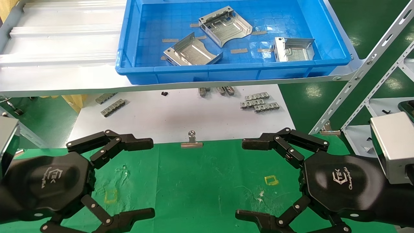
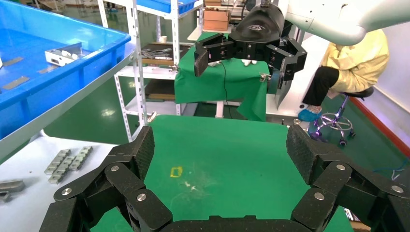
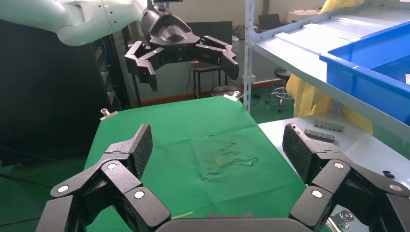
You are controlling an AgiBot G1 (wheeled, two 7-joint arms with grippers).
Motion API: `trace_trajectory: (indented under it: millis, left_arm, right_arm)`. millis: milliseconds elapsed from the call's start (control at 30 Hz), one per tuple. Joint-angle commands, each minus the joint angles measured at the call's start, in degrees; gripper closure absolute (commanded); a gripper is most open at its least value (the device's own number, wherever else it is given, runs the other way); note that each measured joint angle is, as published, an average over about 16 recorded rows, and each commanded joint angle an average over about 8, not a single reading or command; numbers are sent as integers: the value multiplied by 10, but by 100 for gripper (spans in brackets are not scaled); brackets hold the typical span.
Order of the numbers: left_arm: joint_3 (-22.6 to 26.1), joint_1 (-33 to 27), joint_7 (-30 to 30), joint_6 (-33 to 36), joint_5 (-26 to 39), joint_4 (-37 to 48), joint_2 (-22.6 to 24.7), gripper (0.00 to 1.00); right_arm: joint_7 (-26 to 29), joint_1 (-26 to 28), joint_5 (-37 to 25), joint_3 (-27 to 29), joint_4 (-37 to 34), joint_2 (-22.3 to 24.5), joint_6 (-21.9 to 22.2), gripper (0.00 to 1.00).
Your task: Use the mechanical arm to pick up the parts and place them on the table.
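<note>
— Where are the parts?
— Three silver brackets [image 1: 225, 25] lie in the blue bin [image 1: 136, 69] on the grey shelf [image 1: 61, 55], well apart from both tools.
— And the tools?
— The left tool [image 1: 147, 177] and right tool [image 1: 243, 178] hover over the green desk [image 1: 200, 181], fingers spread wide, gripping nothing (they face each other).

This looks like a factory workshop or robot test floor: slotted steel racking [image 2: 137, 63], a blue plastic bin [image 1: 233, 69] of stamped metal brackets [image 1: 225, 25], green painted floor [image 1: 310, 94], and a seated worker [image 2: 350, 63] in what seems a yellow coat.
</note>
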Motion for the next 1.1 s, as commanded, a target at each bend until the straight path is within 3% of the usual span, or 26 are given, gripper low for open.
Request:
trace_trajectory:
  millis: [33,433,700,1100]
  left_arm:
    - [0,0,0,0,0,0,0,0]
    - [0,0,0,0,0,0,0,0]
    - [0,0,0,0,0,0,0,98]
    - [0,0,0,0,0,0,0,100]
  right_arm:
    - [0,0,0,0,0,0,0,0]
    - [0,0,0,0,0,0,0,0]
    - [0,0,0,0,0,0,0,0]
    - [0,0,0,0,0,0,0,0]
